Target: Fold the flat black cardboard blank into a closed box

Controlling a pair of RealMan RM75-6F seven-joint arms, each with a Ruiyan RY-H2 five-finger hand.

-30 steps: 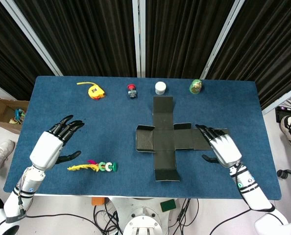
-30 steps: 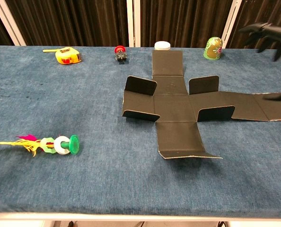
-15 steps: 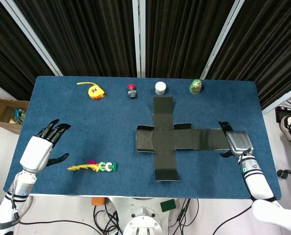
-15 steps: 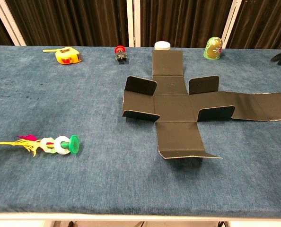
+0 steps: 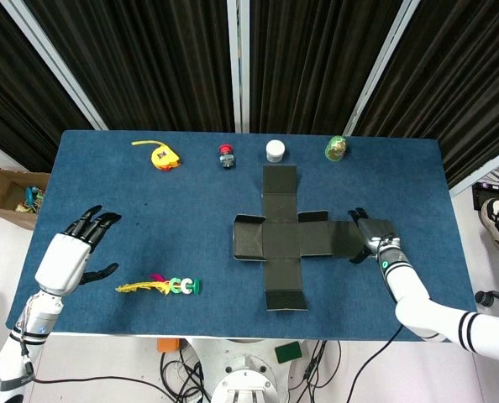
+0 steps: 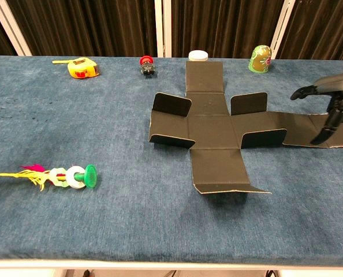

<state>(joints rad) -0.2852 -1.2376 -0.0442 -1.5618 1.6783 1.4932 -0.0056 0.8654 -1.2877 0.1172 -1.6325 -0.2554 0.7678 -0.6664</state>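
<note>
The black cardboard blank [image 5: 281, 239] [image 6: 212, 130] lies as a cross in the middle right of the blue table [image 5: 149, 227], with several small side flaps standing up. My right hand [image 5: 371, 235] [image 6: 330, 104] hovers over the blank's long right panel, fingers spread and pointing left, only the thumb pointing down; one fingertip [image 6: 319, 138] reaches the panel's surface, and nothing is gripped. My left hand [image 5: 69, 252] is far from the blank at the table's left front, fingers apart and holding nothing. It does not show in the chest view.
Along the far edge stand a yellow tape measure [image 5: 162, 156], a small red toy [image 5: 225, 156], a white cap [image 5: 275, 150] and a green figure [image 5: 337, 149]. A feathered ring toy [image 5: 170, 286] [image 6: 62, 176] lies at the front left. A cardboard box [image 5: 10, 195] sits on the floor left.
My right hand pulled back toward the table's right edge, then came in again over the blank's right panel. My left hand drew back to the left and has stayed there.
</note>
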